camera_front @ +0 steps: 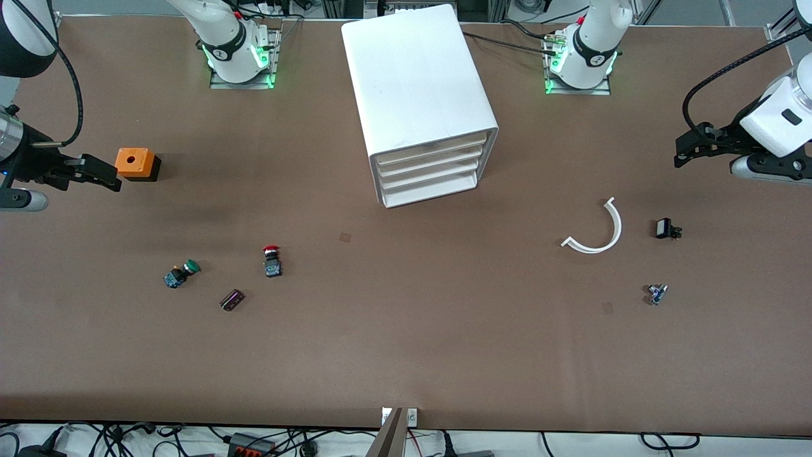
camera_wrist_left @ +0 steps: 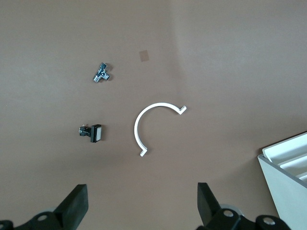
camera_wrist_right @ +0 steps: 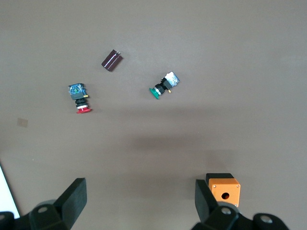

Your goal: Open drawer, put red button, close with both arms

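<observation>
Both tools (camera_wrist_left: 139, 206) (camera_wrist_right: 139, 203) wide open, empty

Cabinet (camera_front: 419, 95) smooth white plastic; table (camera_front: 406, 355) matt brown.

The front view looks down from high across the table (camera_front: 406, 355); each wrist view looks straight down from mid-height, sharing its end of it
</observation>
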Tool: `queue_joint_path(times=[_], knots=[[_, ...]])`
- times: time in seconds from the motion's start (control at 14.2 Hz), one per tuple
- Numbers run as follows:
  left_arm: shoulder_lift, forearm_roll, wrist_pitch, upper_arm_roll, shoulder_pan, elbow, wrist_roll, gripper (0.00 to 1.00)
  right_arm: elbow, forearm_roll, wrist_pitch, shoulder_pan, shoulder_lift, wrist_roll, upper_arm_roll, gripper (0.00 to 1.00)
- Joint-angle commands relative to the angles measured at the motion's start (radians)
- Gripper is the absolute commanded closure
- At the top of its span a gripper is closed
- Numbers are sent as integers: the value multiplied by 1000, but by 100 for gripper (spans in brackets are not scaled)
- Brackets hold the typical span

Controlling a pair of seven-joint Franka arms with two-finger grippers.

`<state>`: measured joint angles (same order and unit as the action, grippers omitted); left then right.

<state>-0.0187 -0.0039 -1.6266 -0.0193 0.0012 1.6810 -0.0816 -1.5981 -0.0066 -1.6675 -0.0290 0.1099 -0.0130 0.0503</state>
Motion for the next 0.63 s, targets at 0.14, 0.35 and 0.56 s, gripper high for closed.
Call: queue_joint_path(times=[0.14,0.35,0.56], knots=[[8,22,33,-4,-6,-40,42,0,-14,-15,3,-11,-13,-7,-6,0],[14,21,54,-4,-20,-49,43,0,-14,-15,-2,-11,-12,-7,-6,0],[16,19,62,-2,-18,-58,45,0,-14,-15,-6,-9,-7,-7,-4,0]])
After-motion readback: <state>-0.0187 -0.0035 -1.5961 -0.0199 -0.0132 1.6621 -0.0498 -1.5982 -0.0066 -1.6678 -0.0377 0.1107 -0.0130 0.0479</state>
